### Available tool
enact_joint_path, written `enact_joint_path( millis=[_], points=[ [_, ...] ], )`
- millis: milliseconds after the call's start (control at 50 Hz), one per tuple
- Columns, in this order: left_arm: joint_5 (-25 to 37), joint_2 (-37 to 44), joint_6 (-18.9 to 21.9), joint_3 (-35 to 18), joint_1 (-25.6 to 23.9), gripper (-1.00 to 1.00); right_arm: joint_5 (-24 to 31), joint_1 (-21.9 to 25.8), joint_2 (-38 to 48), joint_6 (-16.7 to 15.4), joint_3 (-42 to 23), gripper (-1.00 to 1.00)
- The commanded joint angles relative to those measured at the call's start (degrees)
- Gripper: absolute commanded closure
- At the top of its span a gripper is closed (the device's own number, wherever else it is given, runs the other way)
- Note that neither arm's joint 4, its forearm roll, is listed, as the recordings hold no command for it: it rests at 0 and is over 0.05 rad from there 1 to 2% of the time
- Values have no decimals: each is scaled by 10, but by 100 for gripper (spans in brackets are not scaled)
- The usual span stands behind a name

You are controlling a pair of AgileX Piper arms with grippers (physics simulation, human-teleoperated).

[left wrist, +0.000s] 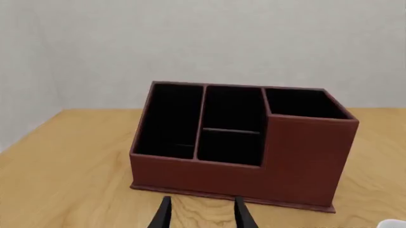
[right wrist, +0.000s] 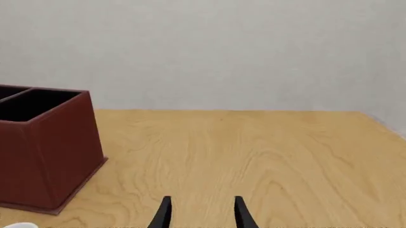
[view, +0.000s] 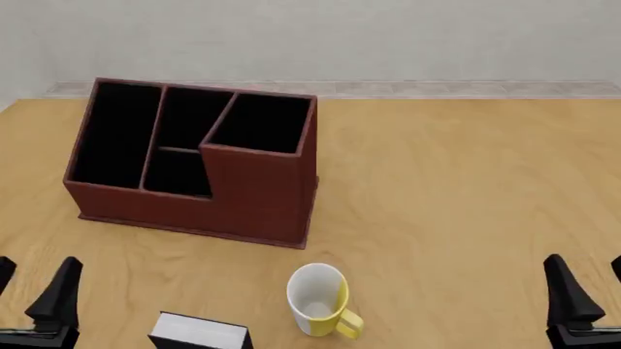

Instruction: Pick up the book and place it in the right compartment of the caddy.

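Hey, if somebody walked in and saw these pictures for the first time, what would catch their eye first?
First the big reddish-brown caddy with black-lined pockets, standing on the far left part of the wooden table. Next, the white-and-yellow mug upright in front of it, and the black book with white page edges at the near edge, left of the mug. Both grippers, left and right, sit open at the near corners, holding nothing.
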Motion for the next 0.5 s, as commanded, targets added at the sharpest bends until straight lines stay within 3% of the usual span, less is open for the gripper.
enact_joint_path(
  millis=[20, 240, 500],
  points=[
    [2, 1, 17, -6, -9, -100, -13, 3, 1, 4, 14, -100],
    [8, 3, 24, -19, -12, -100, -9, 29, 1, -11, 7, -100],
    [4, 0, 30, -8, -19, -100, 23, 149, 47, -61, -57, -100]
  ],
)
